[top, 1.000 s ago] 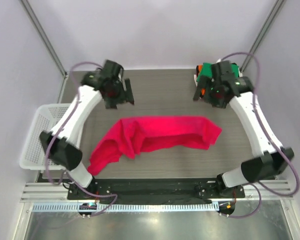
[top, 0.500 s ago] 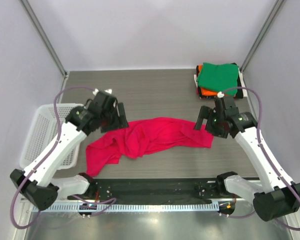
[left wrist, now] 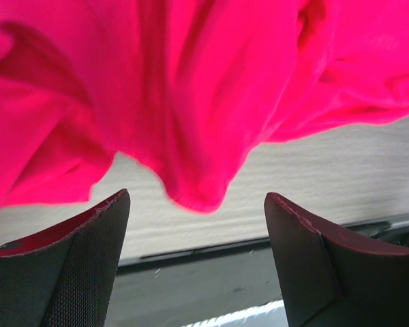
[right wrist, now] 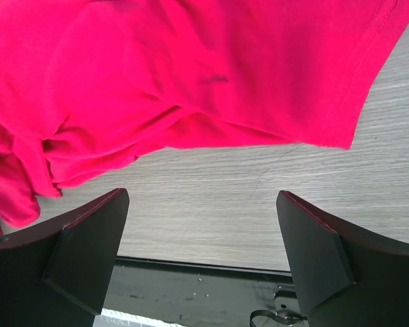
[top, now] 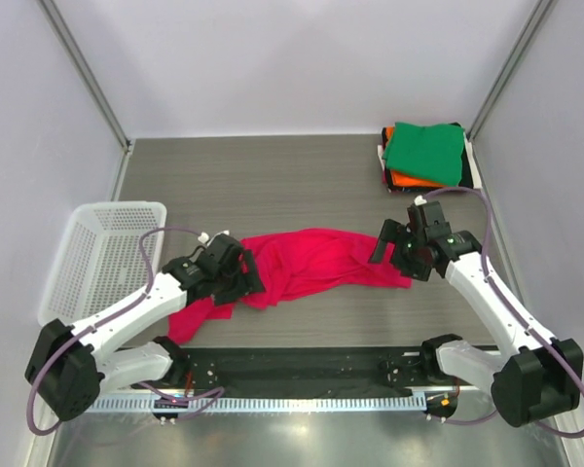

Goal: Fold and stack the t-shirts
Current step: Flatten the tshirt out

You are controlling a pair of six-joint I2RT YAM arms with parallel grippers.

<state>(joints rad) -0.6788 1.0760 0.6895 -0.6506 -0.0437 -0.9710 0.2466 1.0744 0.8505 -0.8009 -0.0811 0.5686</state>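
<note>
Both arms have come down from the upper part of the top view to the crumpled pink-red t-shirt [top: 311,255] at the middle of the table [top: 302,185]. The left end effector [top: 245,279] and the right end effector [top: 387,243] are wide open and empty. I think the grasp comes next.

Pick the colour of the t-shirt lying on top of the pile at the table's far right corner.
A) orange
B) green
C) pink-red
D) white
B: the green t-shirt lies uppermost there, with an orange t-shirt showing under its near edge.
</note>
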